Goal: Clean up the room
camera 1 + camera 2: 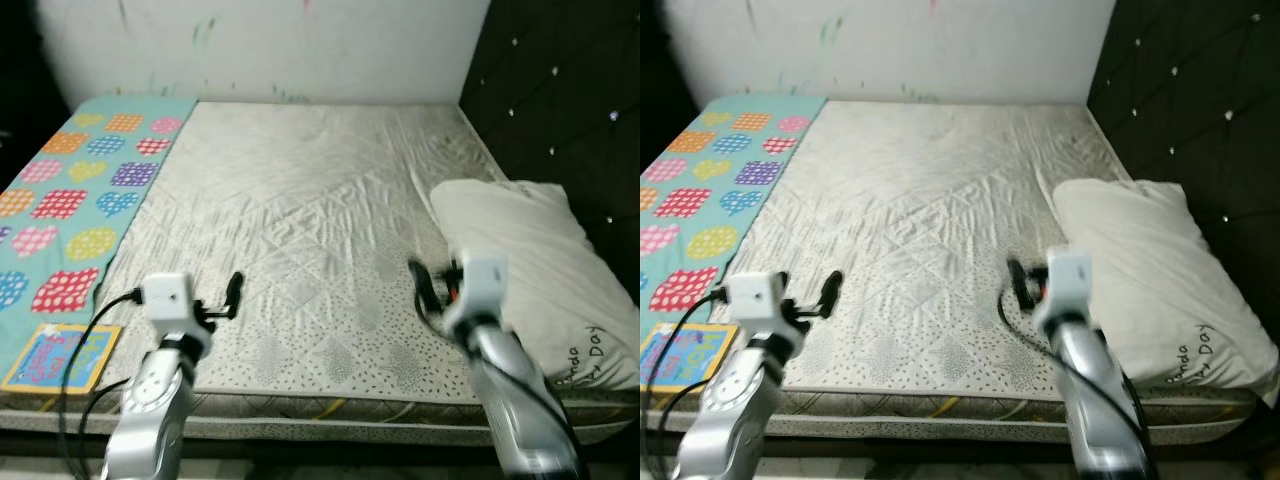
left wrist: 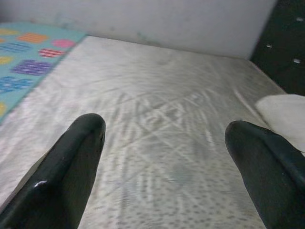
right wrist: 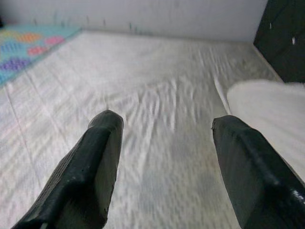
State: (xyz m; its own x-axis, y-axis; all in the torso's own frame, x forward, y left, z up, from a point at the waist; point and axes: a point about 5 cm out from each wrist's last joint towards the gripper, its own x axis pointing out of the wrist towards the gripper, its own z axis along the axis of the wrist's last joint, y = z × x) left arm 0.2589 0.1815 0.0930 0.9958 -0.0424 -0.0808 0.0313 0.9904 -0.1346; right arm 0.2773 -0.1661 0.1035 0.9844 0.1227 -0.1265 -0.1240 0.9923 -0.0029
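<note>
Both grippers, left gripper (image 1: 232, 292) and right gripper (image 1: 432, 283), hovered low in frame, jaws wide and empty.
Mattress (image 1: 300, 230) looked bare; white pillow (image 1: 530, 270) at right and patterned blanket (image 1: 70, 200) at left seemed left to tidy.

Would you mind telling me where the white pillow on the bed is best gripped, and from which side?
I would grip the pillow at its near inner corner, coming from the robot's left over the bare mattress. It lies flat against the dark headboard, so its far side looks hard to reach, and its soft edge should pinch easily. The right gripper, open, is closest.
</note>
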